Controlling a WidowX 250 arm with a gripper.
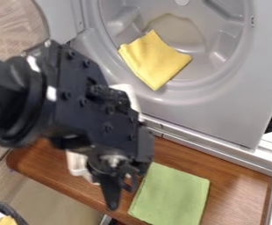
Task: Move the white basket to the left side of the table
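The white basket (78, 164) is on the wooden tabletop (232, 176), toward its left part as the camera sees it, mostly hidden beneath the black arm (97, 103). A patch of white (127, 93) shows on the arm's far side and may belong to the same basket; the arm between them makes that uncertain. The tool (120, 195) hangs just beside the basket in the view, over the near part of the tabletop by the green cloth (173, 193). Whether it is wide or narrow cannot be told, and no grip on the basket can be made out.

The step in hand is probably the handling of the basket itself, most likely lining up to take hold of it, though a release cannot be ruled out from this angle. If the basket has yet to be taken, the next move calls for bringing the tool squarely over a rim or wall, closing on it and carrying it level toward the left end. The overhang of the arm leaves the contact hard to judge. A low sweep could push the basket over the near edge or drag the green cloth along.
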